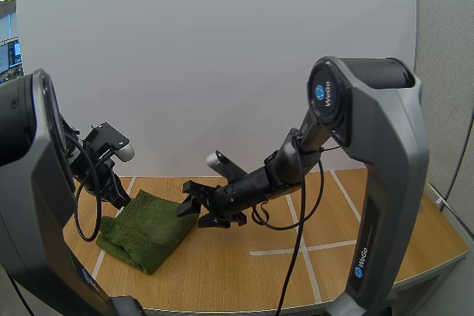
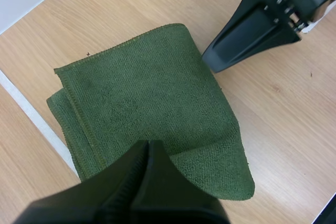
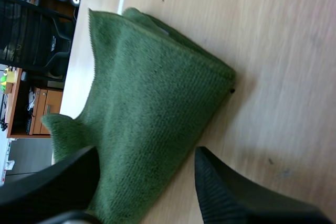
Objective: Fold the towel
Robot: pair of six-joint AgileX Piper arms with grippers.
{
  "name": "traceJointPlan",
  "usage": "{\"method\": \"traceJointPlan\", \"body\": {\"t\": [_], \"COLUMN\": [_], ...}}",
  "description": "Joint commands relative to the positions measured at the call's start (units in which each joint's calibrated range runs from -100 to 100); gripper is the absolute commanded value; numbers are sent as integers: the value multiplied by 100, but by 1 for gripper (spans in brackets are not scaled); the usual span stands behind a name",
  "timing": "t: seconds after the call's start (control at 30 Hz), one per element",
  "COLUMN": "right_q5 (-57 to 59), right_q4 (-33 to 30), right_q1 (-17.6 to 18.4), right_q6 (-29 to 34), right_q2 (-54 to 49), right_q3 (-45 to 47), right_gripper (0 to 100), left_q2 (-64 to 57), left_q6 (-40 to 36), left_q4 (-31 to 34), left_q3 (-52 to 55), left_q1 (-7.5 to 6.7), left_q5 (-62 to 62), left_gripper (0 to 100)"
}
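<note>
Right wrist view: right end effector [image 3: 147,153] spread wide, straddling the towel [image 3: 152,87].

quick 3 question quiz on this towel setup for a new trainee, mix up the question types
1. True or false: the right gripper has its fingers apart, at the edge of the towel.
2. Pick one. The towel is: A) red B) green C) white.
3. Fill in: the ___ gripper's fingers lie together as one dark wedge over the towel.

Key
1. True
2. B
3. left: it is the left gripper
</note>
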Motion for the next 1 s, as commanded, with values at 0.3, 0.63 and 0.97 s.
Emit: {"method": "traceJointPlan", "body": {"t": [0.3,0.63,0.97], "right_q5": [14,14,625], "right_q4": [512,596,-701], "right_q1": [56,195,-340], "right_q6": [-177,-175,-164], "right_q2": [964,1100,551], "right_q3": [-506,-577,-577], "right_gripper": [88,19,0], "left_q2": [-75,-75,-75], "left_q6": [-58,-58,-58], "left_q4": [-73,-73,-73], "left_q3": [28,28,28], "left_q1": [7,7,7], "left_q5": [58,58,58], "left_gripper": [0,0,0]}}
